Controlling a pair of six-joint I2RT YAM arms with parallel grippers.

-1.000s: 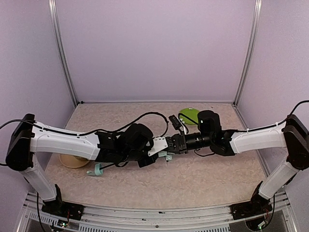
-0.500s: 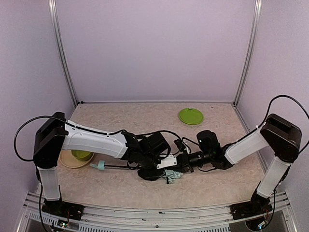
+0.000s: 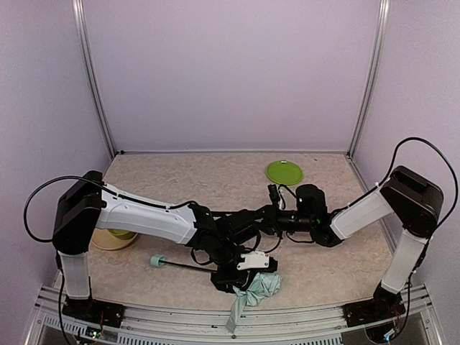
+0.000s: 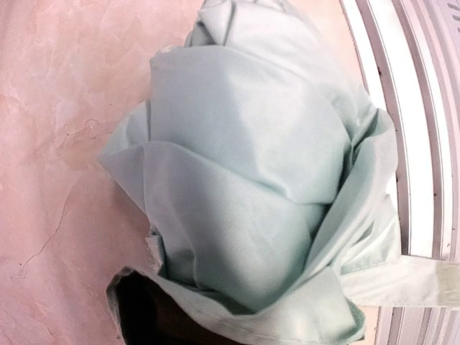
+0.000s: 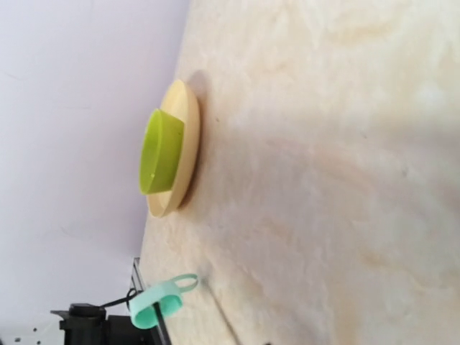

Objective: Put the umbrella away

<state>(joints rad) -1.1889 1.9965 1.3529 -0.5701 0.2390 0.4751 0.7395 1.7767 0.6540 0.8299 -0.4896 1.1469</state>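
top view: l gripper (image 3: 243, 277) at umbrella (image 3: 261, 287) fabric, r gripper (image 3: 272, 218) apart; grip state unclear both

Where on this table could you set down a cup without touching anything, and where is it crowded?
Free: the back strip by the rear wall, left of the green plate, behind the left arm and right arm; also the near right patch between the umbrella and the right arm's base. Crowded: the near centre, where both arms and the umbrella meet.
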